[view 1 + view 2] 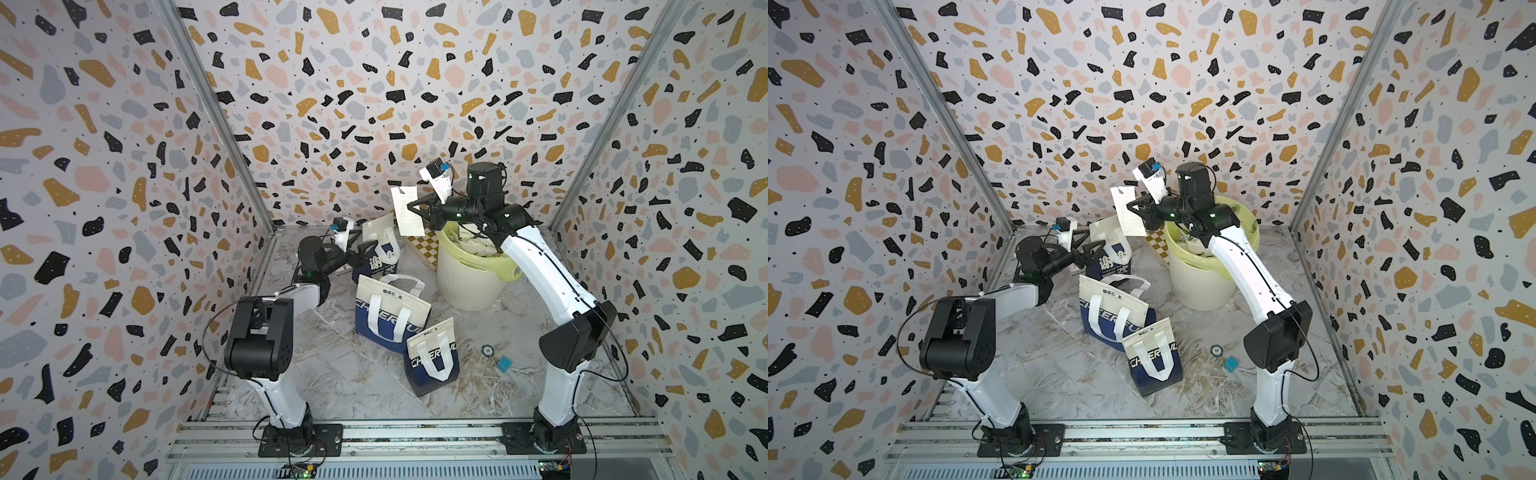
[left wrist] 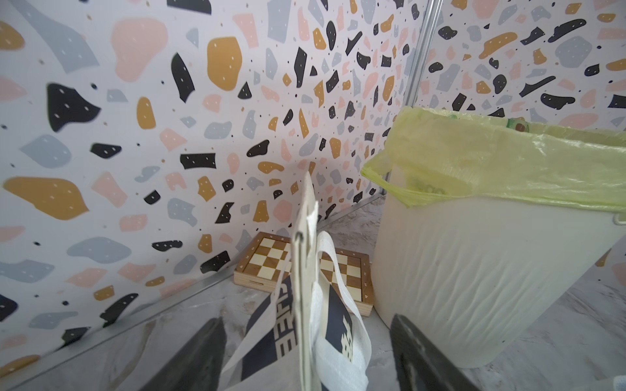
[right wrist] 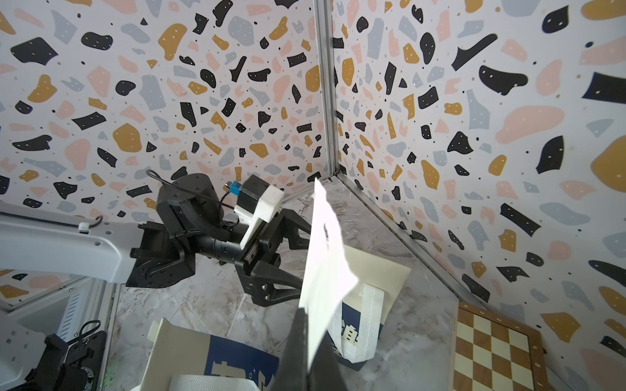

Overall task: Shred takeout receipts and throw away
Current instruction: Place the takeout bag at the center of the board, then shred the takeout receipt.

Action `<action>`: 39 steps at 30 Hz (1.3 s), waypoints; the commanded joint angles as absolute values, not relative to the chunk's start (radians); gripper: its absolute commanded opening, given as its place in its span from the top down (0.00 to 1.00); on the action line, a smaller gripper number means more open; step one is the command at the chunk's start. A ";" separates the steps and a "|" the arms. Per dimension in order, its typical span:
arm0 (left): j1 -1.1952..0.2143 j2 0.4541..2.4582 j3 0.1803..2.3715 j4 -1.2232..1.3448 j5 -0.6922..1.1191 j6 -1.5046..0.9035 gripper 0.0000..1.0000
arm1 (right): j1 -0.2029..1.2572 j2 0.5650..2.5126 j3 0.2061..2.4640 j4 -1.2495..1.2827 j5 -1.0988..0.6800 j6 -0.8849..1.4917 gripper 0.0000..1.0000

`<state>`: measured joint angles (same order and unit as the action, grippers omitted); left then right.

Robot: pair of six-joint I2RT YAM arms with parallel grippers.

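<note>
My right end effector (image 1: 413,209) clamps the receipt (image 1: 402,222) beside the bin (image 1: 467,286) rim, not over it. My left end effector (image 3: 296,259) stands apart, empty, lower. Risk: release here drops it only partly torn outside the bin.

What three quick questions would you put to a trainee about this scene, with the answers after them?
1. True or false: the right gripper is shut on a receipt held up in the air.
2. How many tote bags are in view? A two, B three, C four.
3. Fill the blank: the bin has a ___ liner.

Key: 1 true; 2 B; 3 yellow.
</note>
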<state>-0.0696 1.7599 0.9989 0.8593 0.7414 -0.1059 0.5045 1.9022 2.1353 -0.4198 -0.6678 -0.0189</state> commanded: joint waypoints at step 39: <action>-0.450 1.339 1.220 0.516 0.753 -0.650 0.14 | 0.425 1.374 1.535 0.167 -0.888 0.255 1.00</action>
<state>-0.4416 1.3392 1.1877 0.4480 0.7437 -0.6159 0.4175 1.4048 1.5398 0.0914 -0.8192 0.2085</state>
